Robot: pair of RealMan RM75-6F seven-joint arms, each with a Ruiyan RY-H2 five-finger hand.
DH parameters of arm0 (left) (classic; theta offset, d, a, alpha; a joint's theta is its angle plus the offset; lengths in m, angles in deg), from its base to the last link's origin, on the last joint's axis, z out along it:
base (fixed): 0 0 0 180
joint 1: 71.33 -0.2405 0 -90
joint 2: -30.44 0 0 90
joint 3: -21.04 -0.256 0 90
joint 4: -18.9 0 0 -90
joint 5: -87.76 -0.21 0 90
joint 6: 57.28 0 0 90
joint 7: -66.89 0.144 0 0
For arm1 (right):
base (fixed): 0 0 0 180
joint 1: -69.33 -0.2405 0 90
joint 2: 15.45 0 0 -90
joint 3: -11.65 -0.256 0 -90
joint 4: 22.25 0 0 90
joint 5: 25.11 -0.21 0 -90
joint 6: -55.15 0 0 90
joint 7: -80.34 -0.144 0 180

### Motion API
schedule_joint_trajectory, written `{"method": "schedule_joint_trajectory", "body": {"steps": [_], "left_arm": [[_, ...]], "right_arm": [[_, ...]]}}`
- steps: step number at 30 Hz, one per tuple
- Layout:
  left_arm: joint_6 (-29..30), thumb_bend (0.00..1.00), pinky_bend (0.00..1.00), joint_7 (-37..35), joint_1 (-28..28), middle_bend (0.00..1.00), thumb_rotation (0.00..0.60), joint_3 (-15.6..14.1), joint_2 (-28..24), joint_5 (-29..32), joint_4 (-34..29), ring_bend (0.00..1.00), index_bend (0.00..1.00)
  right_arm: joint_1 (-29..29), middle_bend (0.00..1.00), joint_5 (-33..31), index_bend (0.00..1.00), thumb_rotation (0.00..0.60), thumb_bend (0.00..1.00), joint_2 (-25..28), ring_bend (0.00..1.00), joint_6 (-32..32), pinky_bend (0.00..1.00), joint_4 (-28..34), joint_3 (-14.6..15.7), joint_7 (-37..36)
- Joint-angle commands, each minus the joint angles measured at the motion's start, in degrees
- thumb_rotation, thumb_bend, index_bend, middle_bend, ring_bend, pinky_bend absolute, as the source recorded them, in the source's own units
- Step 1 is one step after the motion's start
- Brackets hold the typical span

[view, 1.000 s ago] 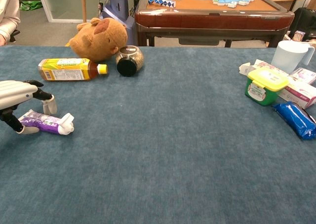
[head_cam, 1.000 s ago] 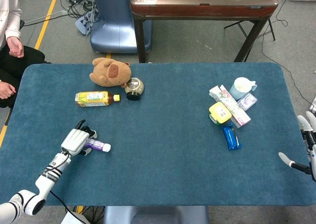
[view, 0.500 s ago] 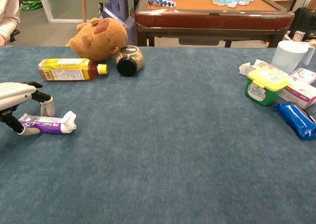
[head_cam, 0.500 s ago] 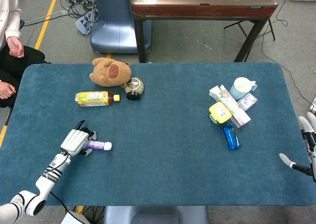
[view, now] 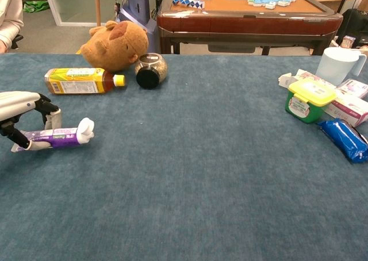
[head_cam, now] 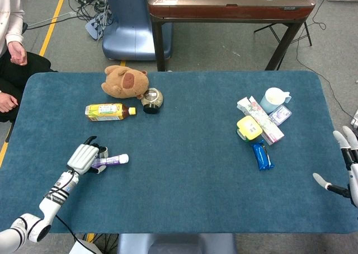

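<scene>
The left robot hand (head_cam: 84, 157) sits at the near left of the blue felt-covered table (head_cam: 184, 192), its fingers curled around the tail of a purple plastic tube with a white cap (view: 60, 137). The tube looks raised off the cloth in the chest view, cap end free and pointing right; whether its tail touches the table is hidden by the fingers (view: 53, 118). In that view the palm is cut off by the left edge. The right robot hand (head_cam: 345, 165) shows only in the head view, half cut by the right edge, fingers spread and holding nothing. Beyond the tube lies a yellow-labelled tea bottle (head_cam: 109, 112), well apart from it.
</scene>
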Motion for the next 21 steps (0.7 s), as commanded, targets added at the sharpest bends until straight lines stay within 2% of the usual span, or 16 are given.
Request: {"method": "schedule_joint_trajectory", "body": {"steps": [1,9,15,21], "left_arm": [[1.0,0.43,0.09,-2.6,0.3,0.61,0.6,0.4,-1.3,-0.7,-1.5,0.39,0.51],[1.5,0.43,0.12,-6.6,2.1,0.63,0.6,2.2,-6.8,-1.2,-10.5,0.42,0.53],[-0.3,0.44,0.13,-9.8,4.7,0.64,0.6,3.8,-10.8,-1.6,-18.6,0.42,0.54],[-2.9,0.44,0.13,-11.8,7.7,0.64,0.6,4.8,-12.7,-2.2,-23.5,0.42,0.54]], "right_arm": [[-1.0,0.04,1.0,0.0,0.6,0.0,0.0,0.0,1.0,0.0,0.5,-0.1,0.5],[-6.6,0.11,7.0,0.01,0.6,0.0,1.5,0.0,5.8,0.0,5.5,-0.9,2.3],[-13.4,0.12,10.6,0.12,0.6,0.0,2.2,0.0,13.0,0.0,10.3,-2.4,4.3],[-18.7,0.12,11.5,0.2,0.6,0.07,0.3,0.0,18.7,0.0,12.6,-3.4,6.9]]}}
